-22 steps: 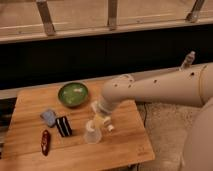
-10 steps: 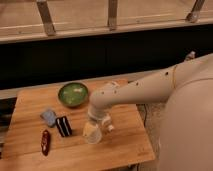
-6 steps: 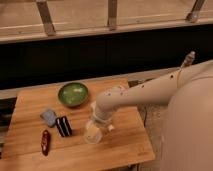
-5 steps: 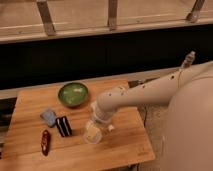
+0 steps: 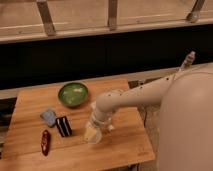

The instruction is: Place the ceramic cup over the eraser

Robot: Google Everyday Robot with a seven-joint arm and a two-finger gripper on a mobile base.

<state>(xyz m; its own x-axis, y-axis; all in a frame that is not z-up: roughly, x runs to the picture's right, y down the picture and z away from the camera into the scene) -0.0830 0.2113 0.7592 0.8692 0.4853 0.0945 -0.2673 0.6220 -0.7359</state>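
The ceramic cup (image 5: pixel 91 134), small, white and tapered, is on the wooden table (image 5: pixel 30 107) right of centre near the front and looks slightly tilted. My gripper (image 5: pixel 98 125) is down on the cup's upper part, at the end of the white arm that reaches in from the right. The eraser (image 5: pixel 63 126), a black block with white stripes, lies on the table a short way left of the cup and apart from it.
A green bowl (image 5: pixel 73 94) sits behind the eraser and the cup. A blue-grey lumpy thing (image 5: pixel 49 117) lies left of the eraser. A slim dark-red object (image 5: pixel 45 142) lies near the front left edge. A dark wall with a railing runs behind the table.
The gripper has come from beside the cup's right side down onto the cup. The cup has stayed in about the same spot. The eraser and the other things have not moved.
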